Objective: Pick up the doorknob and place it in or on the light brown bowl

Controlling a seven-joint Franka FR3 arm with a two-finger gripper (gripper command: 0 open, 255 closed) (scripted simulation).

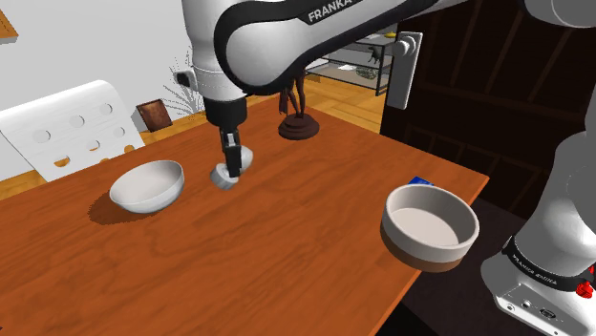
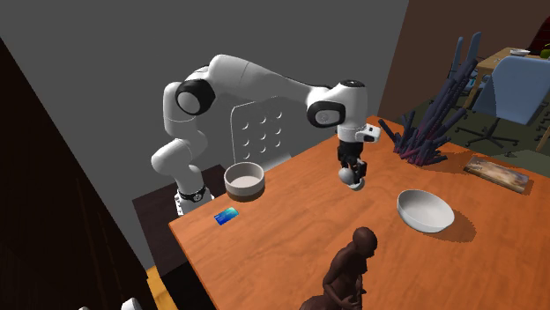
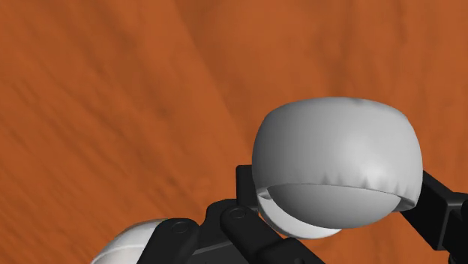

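Observation:
My black gripper [image 1: 232,158] is shut on a pale grey doorknob [image 1: 230,174] and holds it a little above the middle of the wooden table [image 1: 287,258]. In the wrist view the rounded knob [image 3: 337,161] sits clasped between the two fingers [image 3: 247,189]. The light brown bowl [image 1: 430,225], white inside with a brown base, stands at the table edge near the stand. From the second exterior view, that bowl [image 2: 244,180] is to the left of the gripper [image 2: 353,169] and the knob [image 2: 353,180].
A white bowl [image 1: 146,185] sits toward the shoulder view's left, also seen as the white bowl [image 2: 426,211]. A dark figurine [image 1: 298,119] stands at the far edge. A blue card [image 2: 226,216] lies near the brown bowl. A white chair [image 1: 72,124] stands beyond the table.

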